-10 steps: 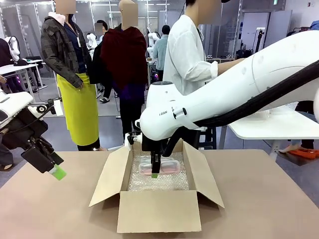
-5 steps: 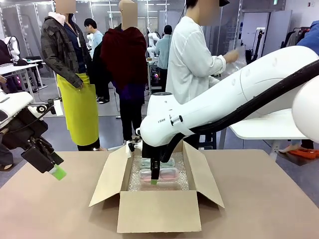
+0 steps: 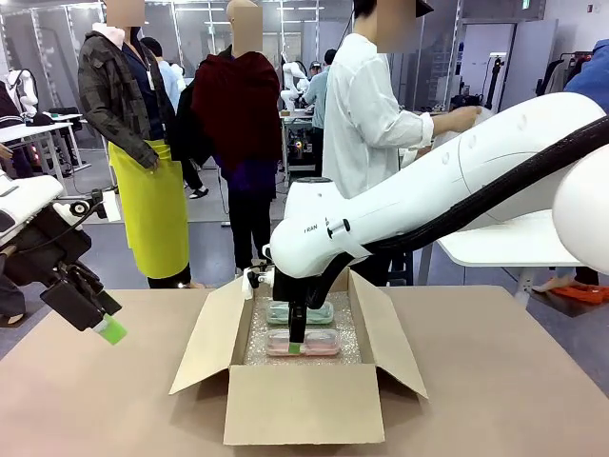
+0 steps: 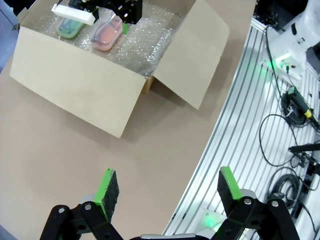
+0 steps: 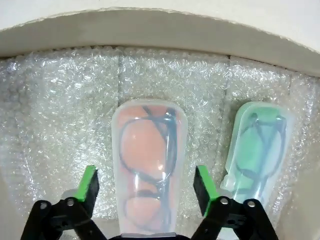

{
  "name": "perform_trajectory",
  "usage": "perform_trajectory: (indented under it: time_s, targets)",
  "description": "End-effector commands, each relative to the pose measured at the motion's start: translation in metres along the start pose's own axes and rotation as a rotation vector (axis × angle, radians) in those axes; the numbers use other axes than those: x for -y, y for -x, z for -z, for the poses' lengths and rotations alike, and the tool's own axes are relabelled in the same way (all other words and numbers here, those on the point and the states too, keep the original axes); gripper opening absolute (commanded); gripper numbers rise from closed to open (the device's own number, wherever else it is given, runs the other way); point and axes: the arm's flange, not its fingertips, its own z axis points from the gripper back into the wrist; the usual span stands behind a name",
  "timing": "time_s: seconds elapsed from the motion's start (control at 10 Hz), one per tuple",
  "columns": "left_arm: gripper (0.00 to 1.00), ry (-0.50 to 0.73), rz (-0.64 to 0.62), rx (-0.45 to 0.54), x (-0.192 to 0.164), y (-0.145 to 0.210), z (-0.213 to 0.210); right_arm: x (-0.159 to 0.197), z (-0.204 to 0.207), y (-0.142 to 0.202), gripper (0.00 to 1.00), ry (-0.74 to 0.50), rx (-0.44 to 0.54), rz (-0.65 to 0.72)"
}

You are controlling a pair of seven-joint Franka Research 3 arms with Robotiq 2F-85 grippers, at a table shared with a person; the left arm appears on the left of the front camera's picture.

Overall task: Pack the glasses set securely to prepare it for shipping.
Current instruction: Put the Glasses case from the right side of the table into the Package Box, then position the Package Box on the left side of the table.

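Glasses set [image 4: 106,34] lies in the open cardboard box [image 3: 304,405] in the middle of the table [image 3: 495,381]. It has two parts, the pink case [image 5: 149,165] and the green case [image 5: 257,147]. We see them lying flat, side by side, on the bubble wrap [image 5: 60,115] that covers the bottom of the box. They are close together but they do not touch. We can see dark glasses through each case. In the front view the pink case is nearer to us and the green case is behind it, closer to the person.

The right gripper [image 3: 297,347] reaches down into the box from above. Its two green pads [image 5: 90,182] are spread apart, one on each side of the pink case. We see a little strip of bubble wrap between each pad and the case, so the gripper has hold of nothing.

The left gripper [image 4: 167,187] hangs in the air over the left part of the table, well away from the box. Its fingers are wide apart and there is nothing between them.

The box flaps stand open and lean outward. A person in a white shirt [image 3: 366,114] stands at the far side of the table, turned sideways, with one hand [image 3: 464,117] held up, well away from the box.
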Motion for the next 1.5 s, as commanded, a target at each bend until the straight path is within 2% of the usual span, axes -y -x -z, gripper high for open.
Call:
perform_trajectory:
  time_s: [0.0, 0.2, 1.4]
  targets:
    - [1.0, 0.026, 0.016, 0.012, -0.0003, 0.0014, -0.0018, -0.006, -0.0025, 0.0009, 1.0, -0.021, 0.028, -0.02]
    - [1.0, 0.026, 0.016, 0.012, -0.0003, 0.0014, -0.0018, -0.0005, -0.0002, -0.0007, 1.0, -0.001, 0.002, -0.001]
    - [1.0, 0.026, 0.016, 0.012, -0.0003, 0.0014, -0.0018, -0.0003, 0.0002, -0.0004, 1.0, -0.002, 0.002, 0.0]
